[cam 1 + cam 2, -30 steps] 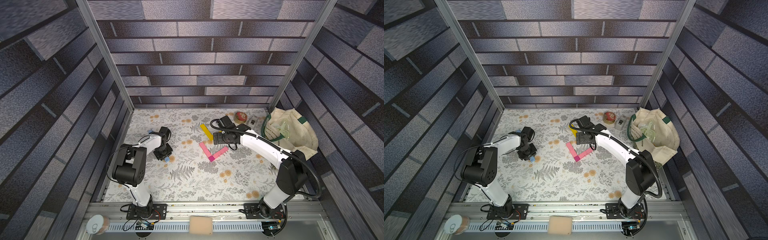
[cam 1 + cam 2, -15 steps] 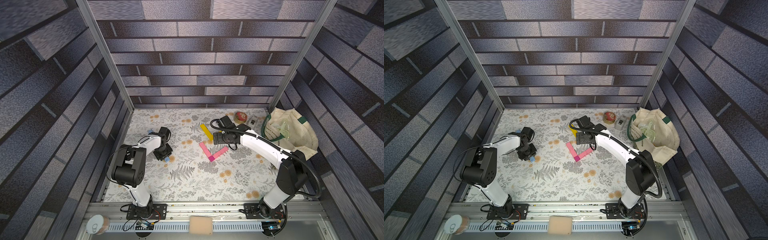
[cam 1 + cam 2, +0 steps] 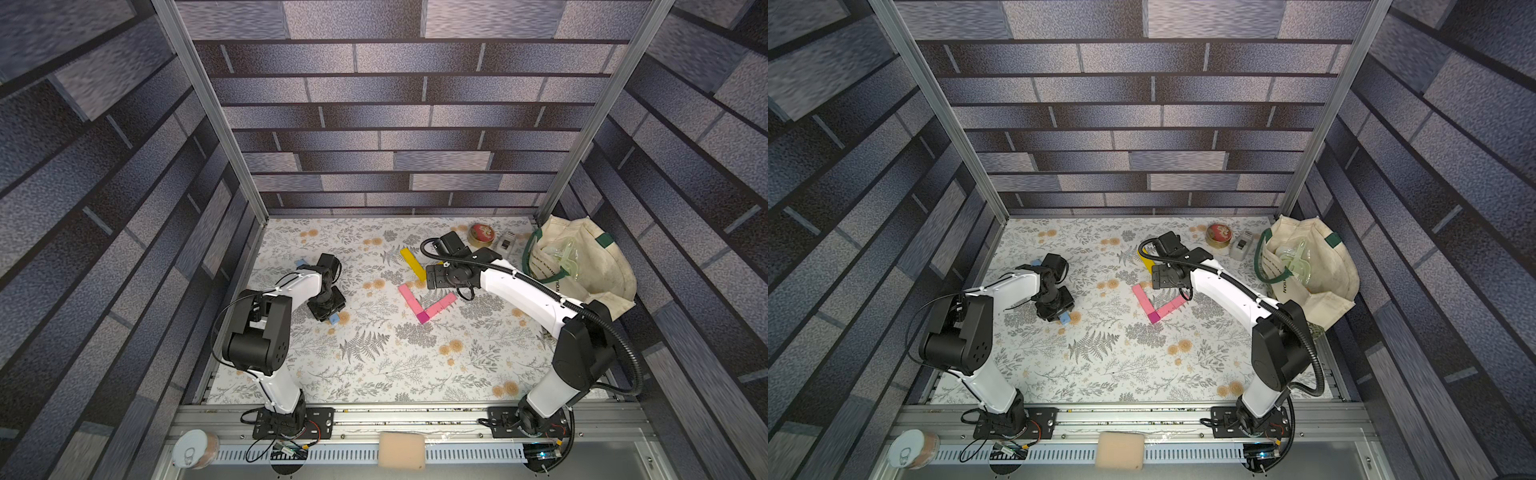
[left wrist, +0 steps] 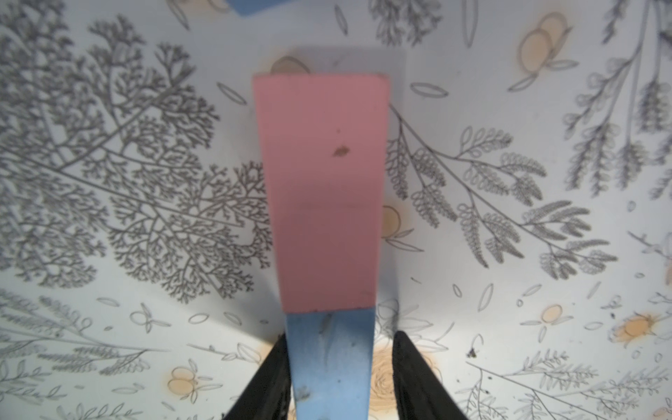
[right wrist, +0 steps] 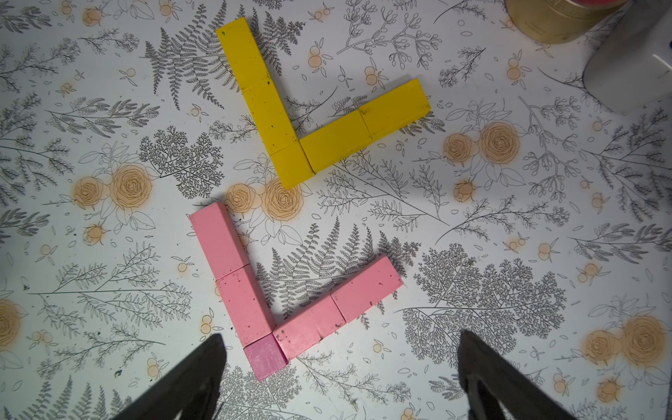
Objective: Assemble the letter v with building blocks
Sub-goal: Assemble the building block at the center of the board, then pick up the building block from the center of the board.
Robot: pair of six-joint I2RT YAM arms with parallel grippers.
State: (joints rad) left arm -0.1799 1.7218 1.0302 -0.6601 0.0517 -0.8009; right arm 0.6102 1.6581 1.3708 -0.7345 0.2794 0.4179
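Two pink bricks on each side and a magenta cube at the corner form a pink V on the floral mat. A yellow V lies just beyond it. My right gripper hovers over the pink V's corner, open and empty. At the mat's left, my left gripper points down with a light blue brick between its jaws. One finger touches the brick, and a gap shows at the other. A pink brick adjoins the blue one's far end. A second blue brick lies behind the left wrist.
A round red-and-gold tin and a small white-grey box stand at the back right. A cloth bag leans against the right wall. The enclosure walls close in on three sides. A sponge and a can rest on the front rail.
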